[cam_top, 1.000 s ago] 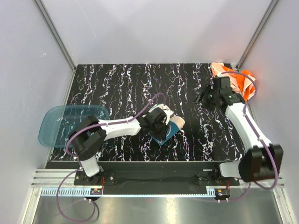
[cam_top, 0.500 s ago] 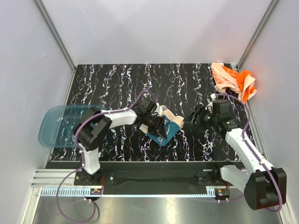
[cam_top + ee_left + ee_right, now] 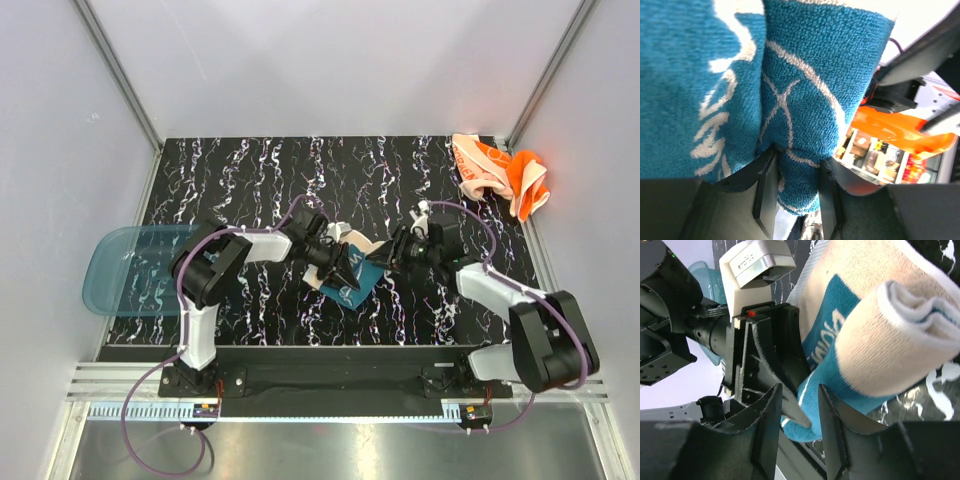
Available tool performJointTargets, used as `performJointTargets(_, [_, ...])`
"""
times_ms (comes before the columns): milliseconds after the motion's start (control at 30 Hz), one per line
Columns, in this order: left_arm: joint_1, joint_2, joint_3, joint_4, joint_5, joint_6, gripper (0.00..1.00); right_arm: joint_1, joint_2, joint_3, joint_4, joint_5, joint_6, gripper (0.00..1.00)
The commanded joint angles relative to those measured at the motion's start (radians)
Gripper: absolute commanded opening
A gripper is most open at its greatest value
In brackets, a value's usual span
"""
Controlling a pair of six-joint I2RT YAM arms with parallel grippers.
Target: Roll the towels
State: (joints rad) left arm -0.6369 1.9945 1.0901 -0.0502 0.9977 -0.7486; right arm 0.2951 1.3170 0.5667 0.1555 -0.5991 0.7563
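Observation:
The teal-blue towel (image 3: 352, 284), partly rolled with its cream reverse outward, lies at the table's middle front. My left gripper (image 3: 338, 264) is shut on a fold of it; in the left wrist view the teal towel (image 3: 805, 75) fills the left and middle of the frame and a fold is pinched in the left gripper (image 3: 797, 167). My right gripper (image 3: 387, 258) has come in from the right. In its wrist view the right gripper (image 3: 799, 400) stands open around the teal towel's (image 3: 832, 375) lower corner, close to the left gripper's fingers (image 3: 775, 360). The orange towel (image 3: 500, 175) lies crumpled at the back right corner.
A translucent blue tray (image 3: 120, 268) sits at the table's left edge, partly overhanging it. White walls and metal posts close in the table on three sides. Both arms meet over the middle front of the black marbled table (image 3: 250, 180).
The right arm swung from the back right, beside the orange towel, down to the teal towel, and its jaws have narrowed around a corner. The left gripper kept its hold and barely shifted.

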Motion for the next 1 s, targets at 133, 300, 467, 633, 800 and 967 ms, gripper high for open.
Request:
performJointTargets(133, [0.045,0.046,0.007,0.084,0.076,-0.084,0.37,0.009,0.175,0.050,0.225,-0.060,-0.009,0.40])
performJointTargets(300, [0.060,0.073,0.005,0.121,0.097,-0.115,0.40,0.009,0.276,0.024,0.344,-0.067,0.006,0.40])
performJointTargets(467, [0.075,0.075,0.016,0.054,0.073,-0.091,0.46,0.013,0.381,0.015,0.398,-0.053,0.009,0.37])
performJointTargets(633, [0.082,0.035,0.054,-0.137,-0.043,0.054,0.59,0.047,0.447,0.030,0.386,-0.011,-0.021,0.36])
performJointTargets(800, [0.095,-0.014,0.045,-0.218,-0.119,0.115,0.67,0.055,0.496,0.030,0.381,0.016,-0.035,0.34])
performJointTargets(967, [0.102,-0.112,0.085,-0.365,-0.266,0.211,0.76,0.061,0.502,0.038,0.349,0.039,-0.051,0.33])
